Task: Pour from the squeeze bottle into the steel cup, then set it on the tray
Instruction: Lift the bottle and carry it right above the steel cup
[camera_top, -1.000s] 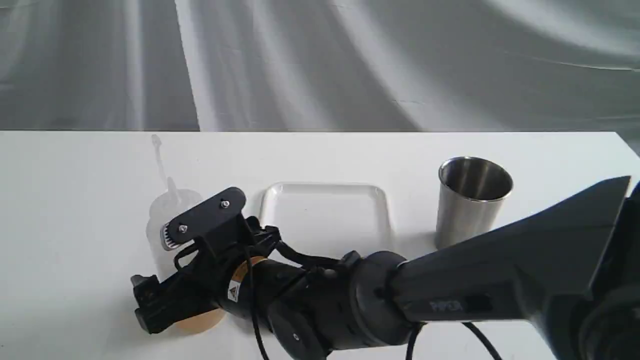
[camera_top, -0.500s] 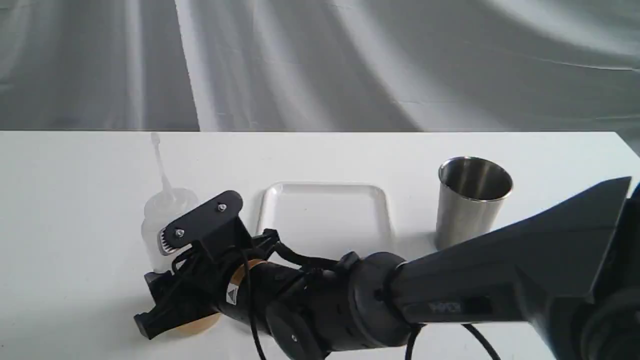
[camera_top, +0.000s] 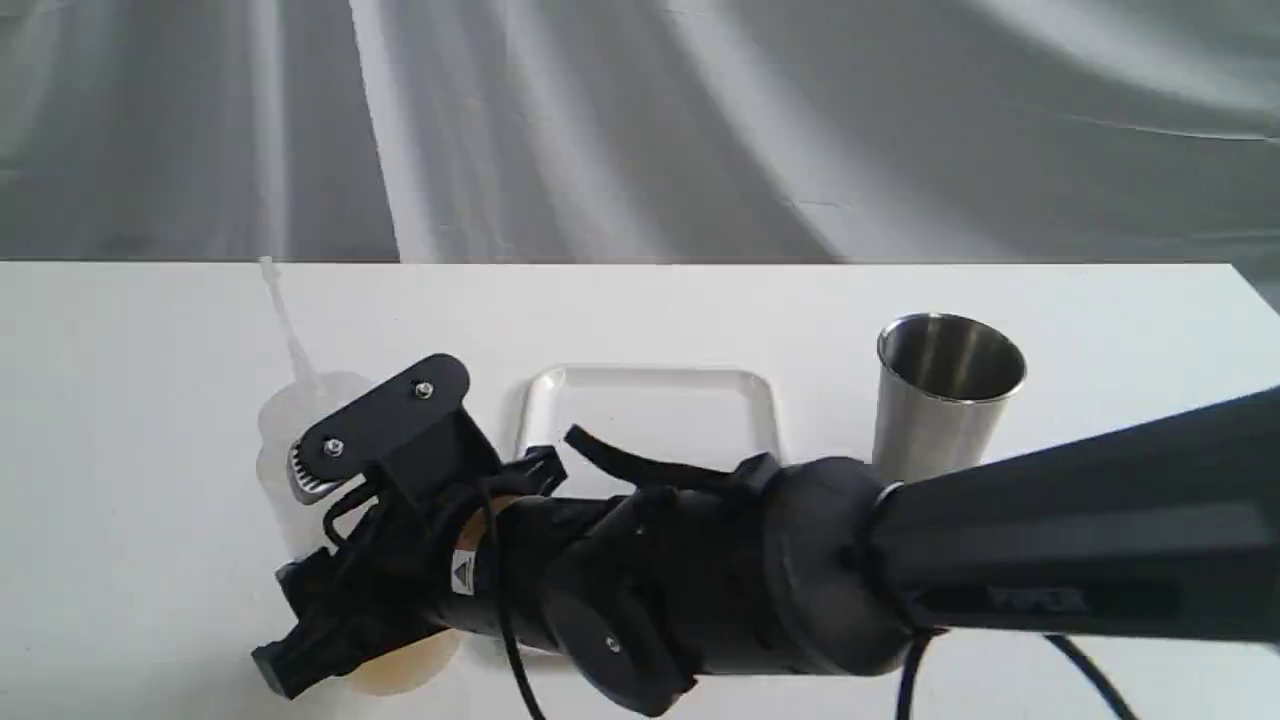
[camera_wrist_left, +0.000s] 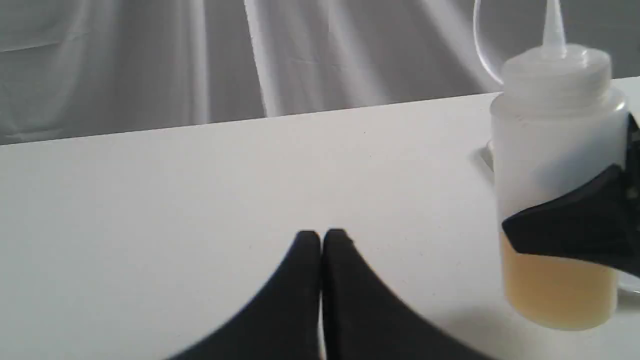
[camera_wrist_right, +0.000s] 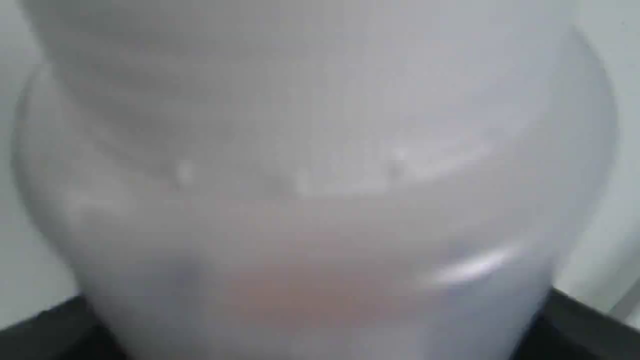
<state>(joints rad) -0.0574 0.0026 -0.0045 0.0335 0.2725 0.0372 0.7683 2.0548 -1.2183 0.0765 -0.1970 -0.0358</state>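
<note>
The squeeze bottle (camera_top: 278, 445), whitish with amber liquid low inside, is held just off the table at its front left and leans its thin nozzle to the left. My right gripper (camera_top: 285, 575) has reached across from the right and is shut on the bottle's body; one black finger (camera_wrist_left: 575, 225) crosses the bottle (camera_wrist_left: 555, 150) in the left wrist view. The bottle (camera_wrist_right: 320, 175) fills the right wrist view, blurred. The white tray (camera_top: 650, 376) lies mid-table, partly behind the arm. The steel cup (camera_top: 945, 400) stands upright to the tray's right. My left gripper (camera_wrist_left: 321, 240) is shut and holds nothing, left of the bottle.
The right arm's black forearm (camera_top: 1050, 560) stretches across the front of the table and hides the tray's near edge. A grey draped cloth (camera_top: 640, 130) hangs behind the table's far edge. White tabletop (camera_wrist_left: 200, 190) stretches ahead of the left gripper.
My right gripper has shifted left with the bottle, whose nozzle now leans further left. The forearm has swung up and now hides the cup's base.
</note>
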